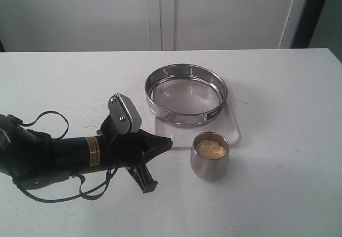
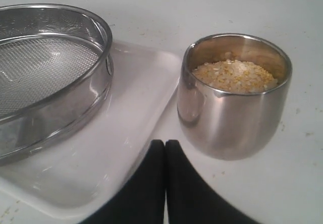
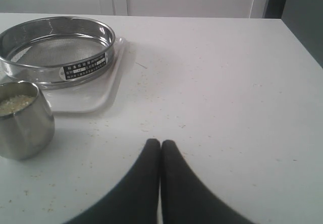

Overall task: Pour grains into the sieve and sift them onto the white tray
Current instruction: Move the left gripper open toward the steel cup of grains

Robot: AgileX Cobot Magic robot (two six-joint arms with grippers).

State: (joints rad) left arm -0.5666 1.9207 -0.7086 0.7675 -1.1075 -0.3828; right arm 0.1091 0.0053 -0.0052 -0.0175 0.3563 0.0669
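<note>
**Sieve** (image 1: 186,94): round, shallow, steel, with a mesh bottom. It sits just above the centre of the exterior frame on the white tray, and its mesh shows bare. A small dark label (image 3: 86,66) is fixed to the rim wall.

**White tray** (image 1: 233,128): flat, with rounded corners. It lies under the sieve, and its bare margin shows below and to the right of it.

**Steel cup** (image 1: 209,163): small and rounded, standing upright on the table (image 1: 288,173). It is at lower centre of the exterior frame, just off the tray's near edge.

**Grains** (image 1: 210,148): a yellow and pale mix, all inside the cup and filling it to a little under the rim.

**Left gripper** (image 1: 170,142): black, at lower left of the exterior frame, with its tip pointing right towards the cup and close to it but apart. The fingers are pressed together, with nothing between them, as the left wrist view confirms (image 2: 165,144).

**Right gripper** (image 3: 160,143): appears in the right wrist view only. Its fingers are pressed together and hold nothing, over bare table and well apart from the cup and tray.

**Stray specks** (image 3: 146,87): a few scattered on the table near the tray.
</note>
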